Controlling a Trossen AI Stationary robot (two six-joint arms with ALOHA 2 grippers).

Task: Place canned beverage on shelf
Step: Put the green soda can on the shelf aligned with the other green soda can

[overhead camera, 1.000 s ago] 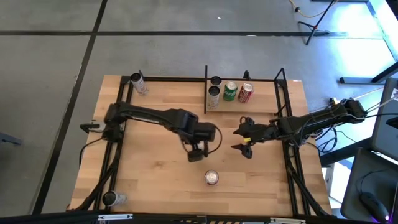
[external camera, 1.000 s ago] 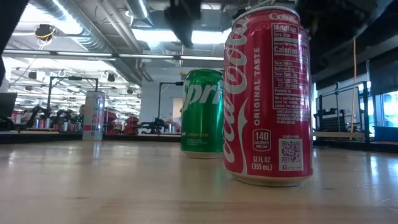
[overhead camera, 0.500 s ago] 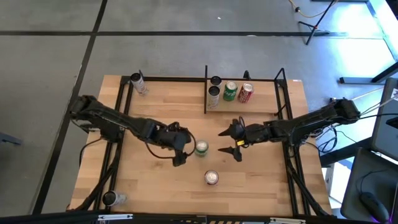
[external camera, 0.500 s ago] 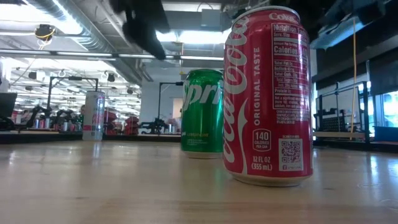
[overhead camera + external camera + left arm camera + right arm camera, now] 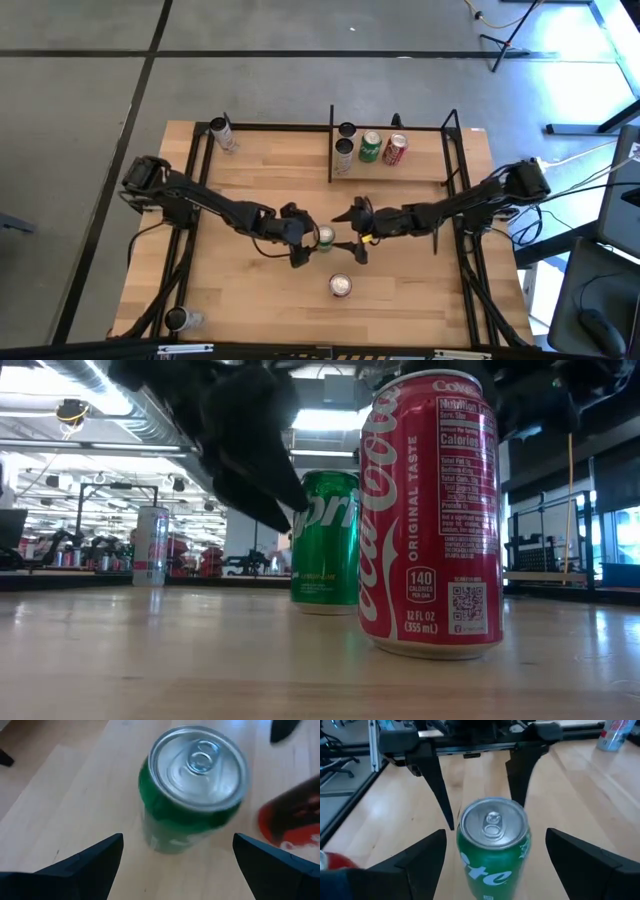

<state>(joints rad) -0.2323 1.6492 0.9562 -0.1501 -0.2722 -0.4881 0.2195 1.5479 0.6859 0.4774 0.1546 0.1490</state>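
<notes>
A green can [image 5: 323, 237] stands upright on its base at the middle of the tabletop; it also shows in the low view [image 5: 325, 540]. My left gripper [image 5: 300, 243] is open, just left of it, with the can [image 5: 195, 785] ahead of its fingers. My right gripper [image 5: 352, 233] is open, just right of it, with the can [image 5: 492, 845] ahead between its fingers. A red can [image 5: 341, 286] stands nearer the front edge, and fills the low view [image 5: 430, 510]. The shelf [image 5: 420, 168] at the far side holds four cans.
The shelf's cans are two silver ones [image 5: 345, 150], a green one [image 5: 370, 147] and a red one [image 5: 395, 150]. One more can [image 5: 222, 132] stands at the far left and another [image 5: 178, 320] at the near left corner. Black frame bars [image 5: 330, 140] edge the shelf.
My left gripper has drawn away from above the green can toward the table's left, dropped lower, then edged back toward the can. My right gripper has gone toward the table's left, up to the green can. The green can has stayed upright in place.
</notes>
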